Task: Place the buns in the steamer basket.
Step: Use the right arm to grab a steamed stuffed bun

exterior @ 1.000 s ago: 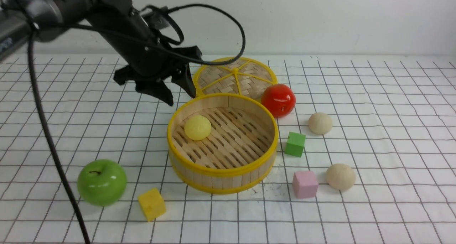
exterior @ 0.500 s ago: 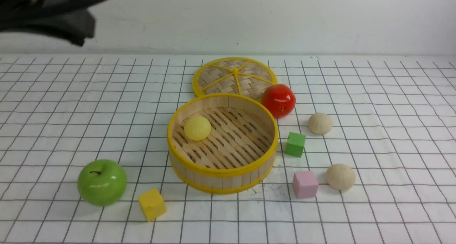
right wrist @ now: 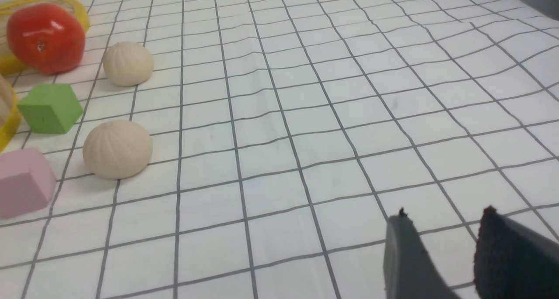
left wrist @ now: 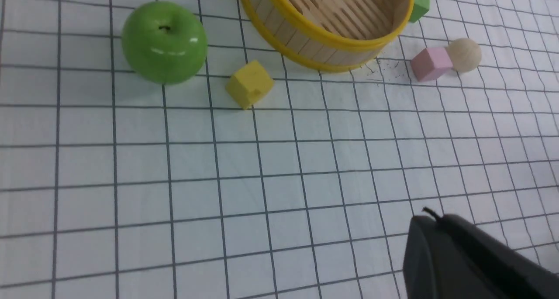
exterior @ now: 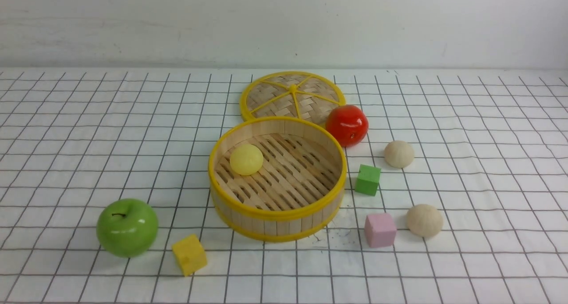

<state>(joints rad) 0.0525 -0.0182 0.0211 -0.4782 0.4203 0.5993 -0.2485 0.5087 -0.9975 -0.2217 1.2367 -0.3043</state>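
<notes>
The steamer basket (exterior: 277,211) stands mid-table with a pale yellow bun (exterior: 246,159) on its slatted floor, at the left. Two cream-beige buns lie on the cloth to its right: one further back (exterior: 399,153), one nearer the front (exterior: 424,220). The right wrist view shows both, the further bun (right wrist: 127,64) and the nearer bun (right wrist: 117,149), far from my right gripper (right wrist: 445,214), which is open and holds nothing. My left gripper (left wrist: 430,218) is shut and empty, over bare cloth well short of the basket (left wrist: 325,43). Neither arm appears in the front view.
A flat woven lid (exterior: 292,95) lies behind the basket, a red apple (exterior: 347,124) beside it. A green cube (exterior: 368,179) and pink cube (exterior: 380,229) sit between basket and beige buns. A green apple (exterior: 127,227) and yellow cube (exterior: 189,254) are front left.
My left arm has pulled back from above the basket's far-left rim and left the front view, and its gripper has shut. The yellow bun stays in the basket.
</notes>
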